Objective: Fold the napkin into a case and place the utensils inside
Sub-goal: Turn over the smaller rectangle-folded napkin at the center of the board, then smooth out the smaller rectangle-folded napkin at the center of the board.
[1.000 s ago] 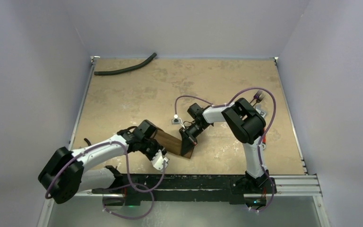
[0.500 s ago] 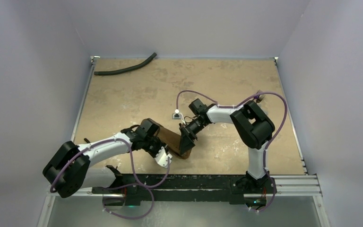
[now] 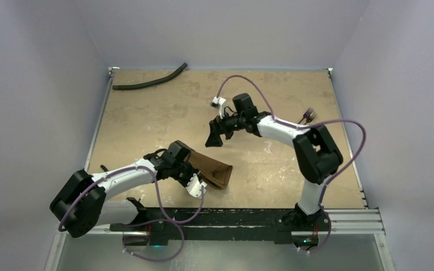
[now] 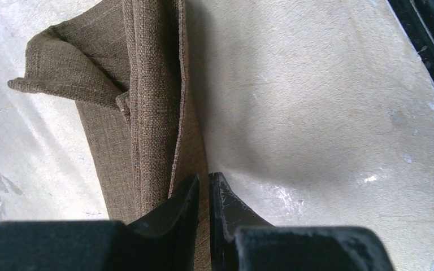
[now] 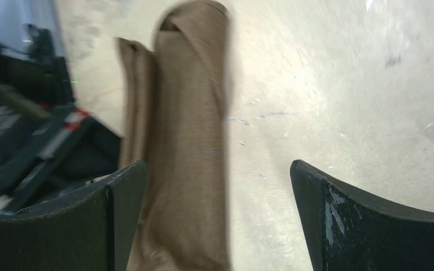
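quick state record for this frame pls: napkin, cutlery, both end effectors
napkin: folded into a long strip near the front of the table, one flap loose at its end
cutlery: far right of table, not in napkin
left end effector: nearly shut, cloth edge in the slit between its fingers
right end effector: open, empty, above table, apart from napkin
hose: far left corner

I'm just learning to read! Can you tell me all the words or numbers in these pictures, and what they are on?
No word, number, brand or sign can be read in any of the views.
The napkin is plain brown cloth with no label showing.
A red and white patch at the left of the right wrist view might be a sticker, but it is too blurred to read.
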`<state>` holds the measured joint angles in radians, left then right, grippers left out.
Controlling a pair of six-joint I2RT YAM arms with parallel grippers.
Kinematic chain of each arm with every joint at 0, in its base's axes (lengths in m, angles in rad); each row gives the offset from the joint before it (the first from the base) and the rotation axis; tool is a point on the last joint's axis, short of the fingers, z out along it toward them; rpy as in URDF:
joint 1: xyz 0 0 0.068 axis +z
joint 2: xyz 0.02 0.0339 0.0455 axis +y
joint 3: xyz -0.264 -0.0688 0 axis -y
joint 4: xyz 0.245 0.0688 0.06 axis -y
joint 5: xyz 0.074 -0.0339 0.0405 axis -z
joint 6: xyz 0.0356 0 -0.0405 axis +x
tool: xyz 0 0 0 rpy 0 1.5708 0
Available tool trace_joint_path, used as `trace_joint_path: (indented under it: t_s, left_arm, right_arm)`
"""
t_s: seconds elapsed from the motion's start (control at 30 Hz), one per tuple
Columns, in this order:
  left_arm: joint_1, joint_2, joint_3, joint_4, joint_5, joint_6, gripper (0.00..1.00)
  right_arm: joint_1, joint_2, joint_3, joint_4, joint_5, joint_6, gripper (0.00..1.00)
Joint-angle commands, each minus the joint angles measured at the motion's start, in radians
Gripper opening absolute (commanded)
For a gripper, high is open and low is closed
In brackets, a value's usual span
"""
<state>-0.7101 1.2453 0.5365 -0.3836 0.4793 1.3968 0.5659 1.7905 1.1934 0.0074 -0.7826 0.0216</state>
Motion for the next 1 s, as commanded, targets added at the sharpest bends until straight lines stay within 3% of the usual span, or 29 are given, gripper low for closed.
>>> trace_joint_path:
  t_s: [0.0,0.17,0.37,0.67,0.8,0.97]
  left_arm:
    - [-0.004,-0.001,0.015,0.047,-0.007,-0.026,0.11]
    - [-0.004,-0.001,0.012,0.056,-0.022,-0.034,0.1]
    - [-0.004,0.005,0.008,0.061,-0.02,-0.034,0.1]
    - [-0.005,0.009,0.009,0.071,-0.022,-0.029,0.1]
    - [-0.003,0.006,0.008,0.068,-0.027,-0.03,0.09]
    - [-0.003,-0.002,0.01,0.068,-0.032,-0.033,0.09]
  right_arm:
    - [0.065,0.085,-0.042,0.072,0.211,0.056,0.99]
    - [0.102,0.045,-0.112,0.104,0.217,0.064,0.99]
    - [0.12,-0.141,-0.273,0.165,0.303,0.109,0.99]
    - [0.12,-0.223,-0.394,0.298,0.11,0.208,0.99]
    - [0.123,-0.295,-0.442,0.296,0.318,0.266,0.99]
    - [0.118,-0.447,-0.421,0.182,0.739,0.325,0.99]
